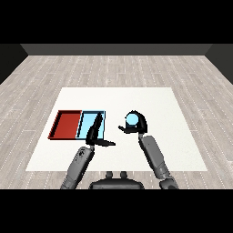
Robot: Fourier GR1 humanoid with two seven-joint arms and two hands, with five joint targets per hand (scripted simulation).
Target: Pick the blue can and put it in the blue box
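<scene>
Right hand [136, 125] curled round blue can [132, 120]; left hand [94, 133] fingers straight.

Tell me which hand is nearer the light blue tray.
Left. The left hand reaches over the light blue tray; the right hand is off to its right, curled round the blue can.

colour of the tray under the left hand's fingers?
Light blue tray, beside the red tray; head view shows it best.

The black right hand [136, 124] curls its fingers shut around a held object, its grey forearm [154, 157] angling toward eleven o'clock. The black left hand [94, 133] points straight fingers toward twelve o'clock, thumb toward three.
</scene>
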